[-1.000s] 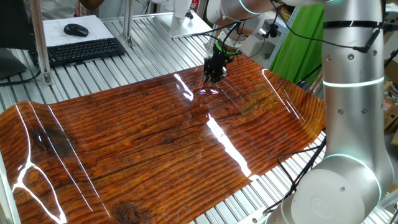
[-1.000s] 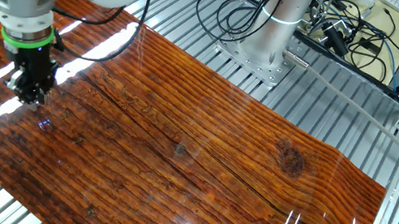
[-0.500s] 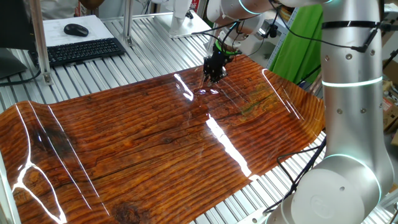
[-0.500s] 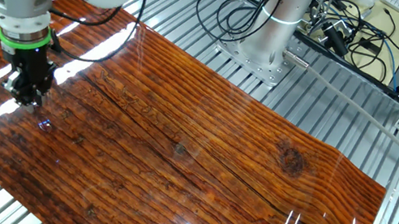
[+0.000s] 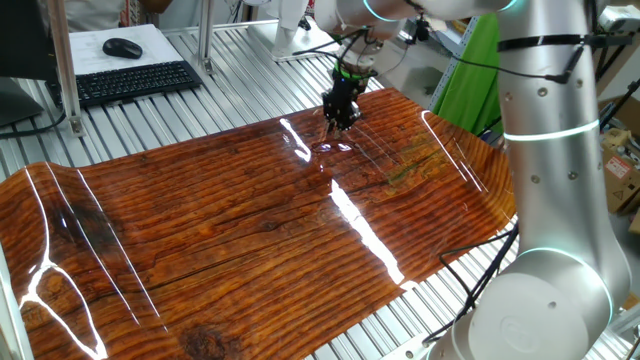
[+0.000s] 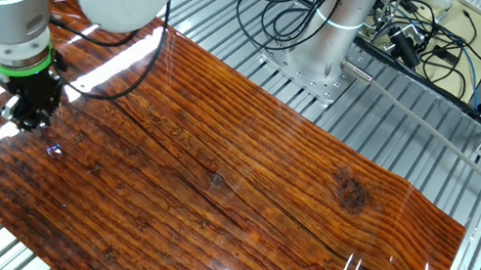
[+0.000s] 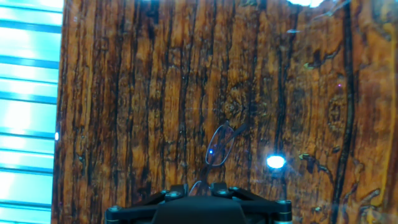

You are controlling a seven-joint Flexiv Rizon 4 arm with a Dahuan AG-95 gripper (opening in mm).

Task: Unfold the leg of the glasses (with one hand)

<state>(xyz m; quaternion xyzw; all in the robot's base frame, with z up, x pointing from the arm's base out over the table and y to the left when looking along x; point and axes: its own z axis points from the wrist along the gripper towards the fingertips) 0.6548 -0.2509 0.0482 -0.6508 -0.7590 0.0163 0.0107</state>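
The glasses (image 7: 218,145) lie on the wood-patterned mat. They are thin wire rims with clear lenses. One lens shows whole in the hand view, and the other rim runs down between my fingertips. They show faintly in one fixed view (image 5: 336,148) and in the other fixed view (image 6: 52,150). My gripper (image 7: 198,189) hovers just above and beside them, its jaws a narrow gap apart with nothing gripped. It also shows in one fixed view (image 5: 340,120) and in the other fixed view (image 6: 28,121). I cannot make out the leg as a separate part.
The glossy mat (image 5: 250,230) has bright glare streaks (image 5: 365,235). Ribbed metal table (image 5: 250,95) surrounds it. A keyboard (image 5: 130,80) and a mouse (image 5: 122,47) lie at the far left. Cables (image 6: 341,14) and the arm base (image 6: 317,69) stand beyond the mat.
My gripper has shifted a little away from the glasses and the arm above it has swung. The glasses lie where they were.
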